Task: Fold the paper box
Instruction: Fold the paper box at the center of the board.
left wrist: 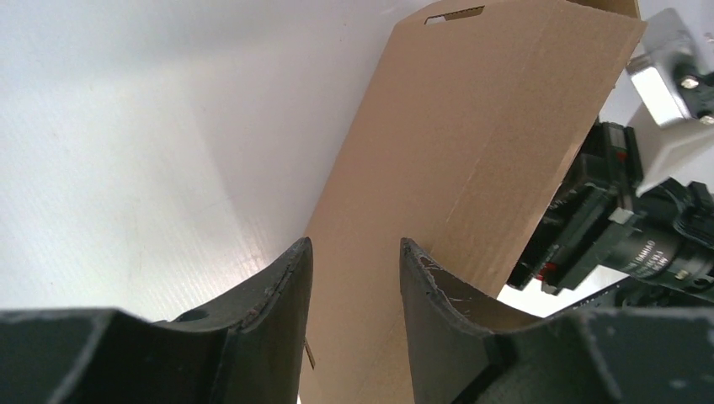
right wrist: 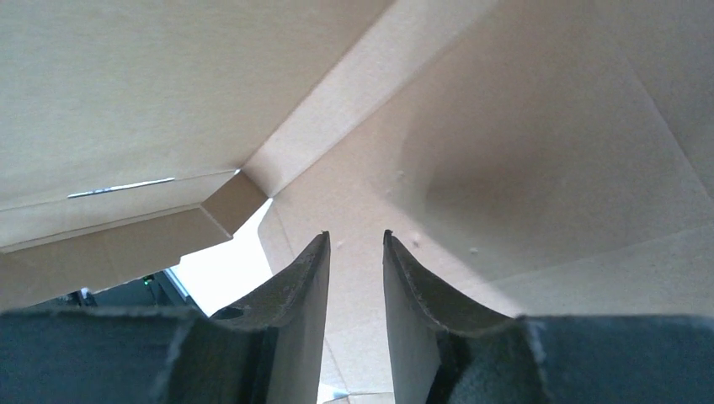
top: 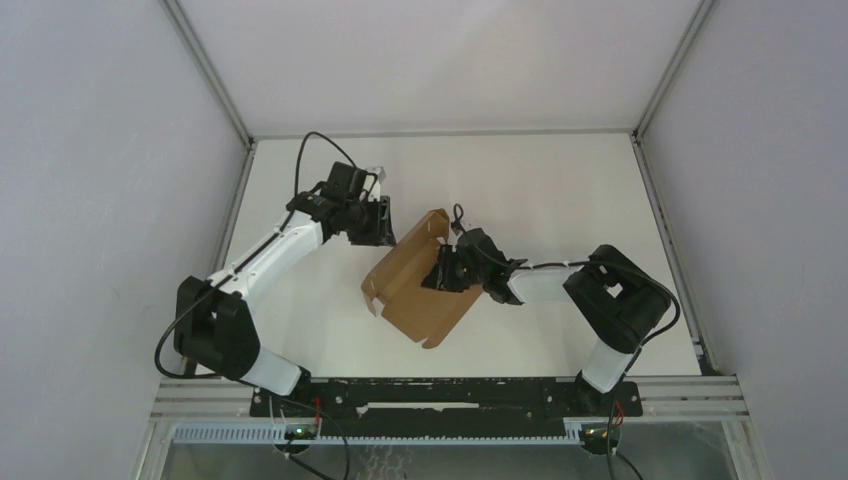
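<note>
writing: small white print on the round black wrist housing of the right arm; too small to read
count: one paper box (top: 415, 290); two arms; two hands; one cut slot (left wrist: 455, 15) at the top edge of its raised panel
box place: middle of the bench (top: 560, 200), between the hands; plain brown; one panel tilted up
left hand (top: 378, 222): at the box's far left edge; fingers partly apart; nothing seen clamped, cardboard shows beyond the gap
right hand (top: 445, 270): inside the fold, over the box's middle; narrow gap; nothing seen between the fingers
surface: white matte bench; metal rail (top: 680, 390) along the near edge
room: plain pale walls (top: 100, 150) on three sides
</note>
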`<action>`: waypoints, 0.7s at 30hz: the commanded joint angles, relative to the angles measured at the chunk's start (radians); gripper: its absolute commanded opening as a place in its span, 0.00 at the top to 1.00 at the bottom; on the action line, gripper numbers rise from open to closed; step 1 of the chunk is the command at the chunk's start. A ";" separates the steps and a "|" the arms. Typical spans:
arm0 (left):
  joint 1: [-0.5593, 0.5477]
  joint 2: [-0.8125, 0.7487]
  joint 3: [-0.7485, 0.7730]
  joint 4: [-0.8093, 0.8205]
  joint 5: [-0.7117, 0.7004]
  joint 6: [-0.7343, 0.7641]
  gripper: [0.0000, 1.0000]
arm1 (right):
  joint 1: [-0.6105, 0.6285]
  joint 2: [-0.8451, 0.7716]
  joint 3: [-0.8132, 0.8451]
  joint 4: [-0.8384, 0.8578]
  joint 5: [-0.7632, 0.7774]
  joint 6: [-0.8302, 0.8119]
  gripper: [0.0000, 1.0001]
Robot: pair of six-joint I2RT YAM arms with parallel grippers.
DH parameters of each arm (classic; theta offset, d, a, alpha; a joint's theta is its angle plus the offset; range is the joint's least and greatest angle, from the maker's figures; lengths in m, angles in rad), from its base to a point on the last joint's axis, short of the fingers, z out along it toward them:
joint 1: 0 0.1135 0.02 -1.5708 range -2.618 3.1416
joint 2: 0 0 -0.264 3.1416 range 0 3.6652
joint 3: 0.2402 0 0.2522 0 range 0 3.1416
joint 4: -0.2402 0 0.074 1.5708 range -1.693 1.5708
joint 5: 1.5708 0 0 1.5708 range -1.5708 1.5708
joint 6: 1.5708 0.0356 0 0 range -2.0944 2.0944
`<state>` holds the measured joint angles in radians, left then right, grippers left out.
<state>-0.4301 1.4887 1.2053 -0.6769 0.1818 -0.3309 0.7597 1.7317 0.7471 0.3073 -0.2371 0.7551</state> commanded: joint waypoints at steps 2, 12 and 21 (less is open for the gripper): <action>-0.006 -0.049 0.069 -0.002 -0.015 0.010 0.52 | 0.012 -0.092 0.003 0.021 0.006 -0.052 0.60; -0.006 -0.063 0.077 -0.012 -0.027 0.010 0.52 | 0.014 -0.192 -0.010 -0.123 0.072 -0.051 0.60; -0.006 -0.081 0.074 -0.012 -0.019 0.008 0.52 | -0.007 -0.129 -0.112 -0.053 0.057 0.022 0.60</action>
<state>-0.4301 1.4597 1.2232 -0.6987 0.1600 -0.3313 0.7601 1.5780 0.6632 0.2142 -0.1810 0.7395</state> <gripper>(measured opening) 0.477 0.399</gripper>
